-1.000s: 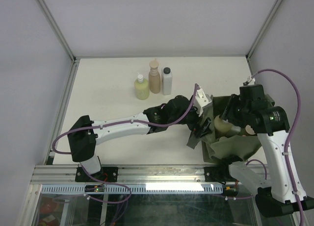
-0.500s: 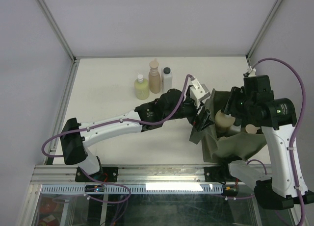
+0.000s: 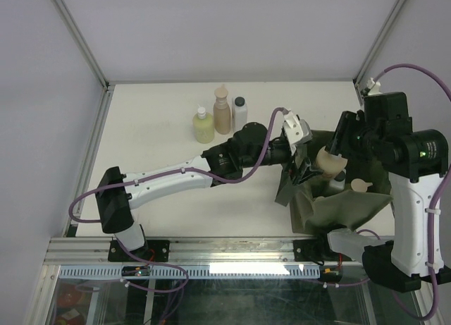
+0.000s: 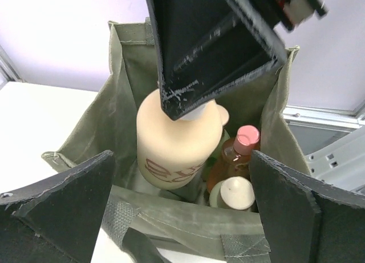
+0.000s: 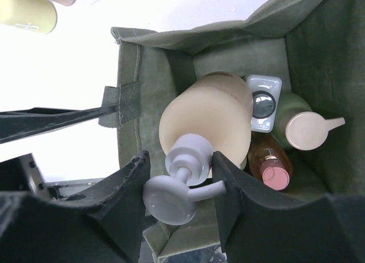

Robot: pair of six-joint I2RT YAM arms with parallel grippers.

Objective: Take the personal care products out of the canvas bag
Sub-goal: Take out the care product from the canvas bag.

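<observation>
— Gripping what, the right hand [image 5: 179, 161]?
— Clamped on the beige pump bottle [image 5: 205, 112] by its neck, upright in the canvas bag [image 3: 338, 209] at the desk's [image 3: 155, 149] right edge. Left hand [image 4: 181, 156] gapes wide at the bag's left rim, with desk room leftward.

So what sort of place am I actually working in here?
Most likely a robot test cell in a lab, not a home: a white tabletop boxed in by plain pale wall panels on aluminium frame posts, and a slotted metal mounting rail along the near edge.
</observation>
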